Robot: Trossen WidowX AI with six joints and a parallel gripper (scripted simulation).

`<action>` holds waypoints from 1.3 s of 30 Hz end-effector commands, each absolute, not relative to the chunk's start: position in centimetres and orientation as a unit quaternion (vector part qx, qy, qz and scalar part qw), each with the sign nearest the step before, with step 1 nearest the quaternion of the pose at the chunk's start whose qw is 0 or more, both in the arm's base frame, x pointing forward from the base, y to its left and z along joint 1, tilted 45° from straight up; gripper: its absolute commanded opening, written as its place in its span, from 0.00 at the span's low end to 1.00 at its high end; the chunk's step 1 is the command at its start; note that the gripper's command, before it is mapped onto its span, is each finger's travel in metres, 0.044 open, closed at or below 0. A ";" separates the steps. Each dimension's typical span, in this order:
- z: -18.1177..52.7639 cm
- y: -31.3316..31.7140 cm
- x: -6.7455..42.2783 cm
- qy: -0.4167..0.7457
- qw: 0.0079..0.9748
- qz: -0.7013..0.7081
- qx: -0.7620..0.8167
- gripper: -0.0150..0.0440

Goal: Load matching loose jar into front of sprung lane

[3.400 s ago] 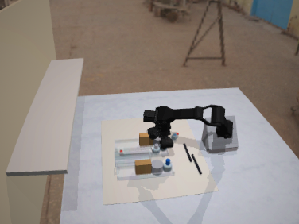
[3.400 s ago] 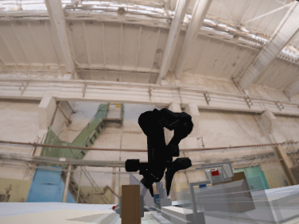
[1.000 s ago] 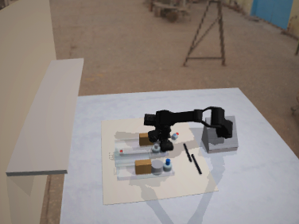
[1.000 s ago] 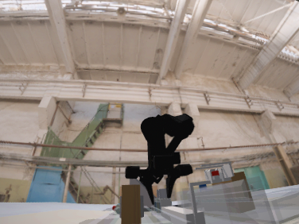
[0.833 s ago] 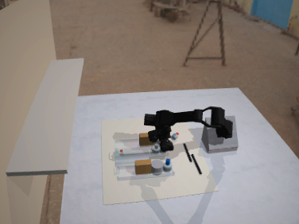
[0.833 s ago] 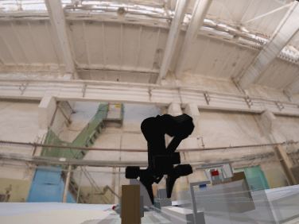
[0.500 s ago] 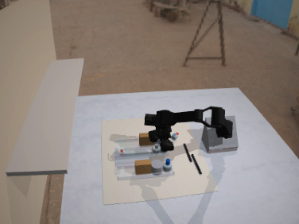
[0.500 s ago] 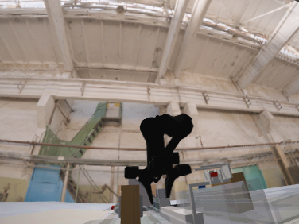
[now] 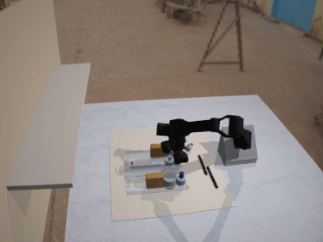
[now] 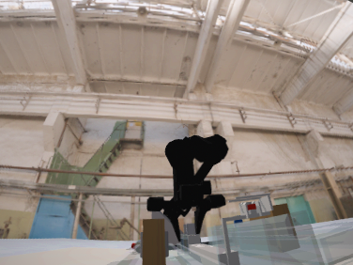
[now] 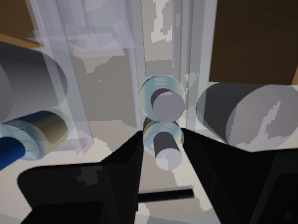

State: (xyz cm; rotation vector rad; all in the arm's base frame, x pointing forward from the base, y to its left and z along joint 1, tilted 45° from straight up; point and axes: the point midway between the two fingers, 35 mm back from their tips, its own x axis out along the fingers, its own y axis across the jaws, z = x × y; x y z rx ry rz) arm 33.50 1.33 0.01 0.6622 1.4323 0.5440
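My gripper (image 11: 161,133) (image 9: 179,157) (image 10: 188,225) is shut on a small clear jar with a grey cap (image 11: 164,145). It holds the jar low at the front end of the clear sprung lane (image 9: 143,163) (image 11: 136,75). A matching grey-capped jar (image 11: 162,100) (image 9: 170,160) stands in the lane just ahead of the held one, and the two look close together or touching. A red mark (image 9: 131,163) shows at the far end of the lane. The pusher plate is not clear to me.
A brown box (image 9: 156,149) (image 11: 255,40) and a grey cylinder (image 11: 245,117) flank the lane on one side. Another brown box (image 9: 155,180), a grey cylinder (image 9: 170,181) and a blue-capped jar (image 9: 180,178) (image 11: 20,142) flank the other. A red-capped jar (image 9: 189,147) and two black bars (image 9: 202,165) lie nearby.
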 end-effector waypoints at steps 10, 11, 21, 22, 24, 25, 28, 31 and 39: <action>0.0 1.3 33.3 0.632 0.674 0.244 0.294 0.25; 0.0 1.3 33.3 0.632 0.674 0.244 0.294 0.25; 0.0 1.3 33.4 0.632 0.674 0.244 0.294 0.48; 0.0 1.3 33.4 0.632 0.674 0.244 0.294 0.52; 0.0 1.3 33.4 0.632 0.674 0.244 0.294 0.61; 0.0 1.3 33.4 0.632 0.674 0.244 0.294 0.65; 0.0 1.3 33.4 0.632 0.674 0.244 0.294 0.72; 0.2 1.1 33.4 0.632 0.674 0.244 0.294 0.72; 1.4 -0.1 33.3 0.633 0.674 0.244 0.294 0.72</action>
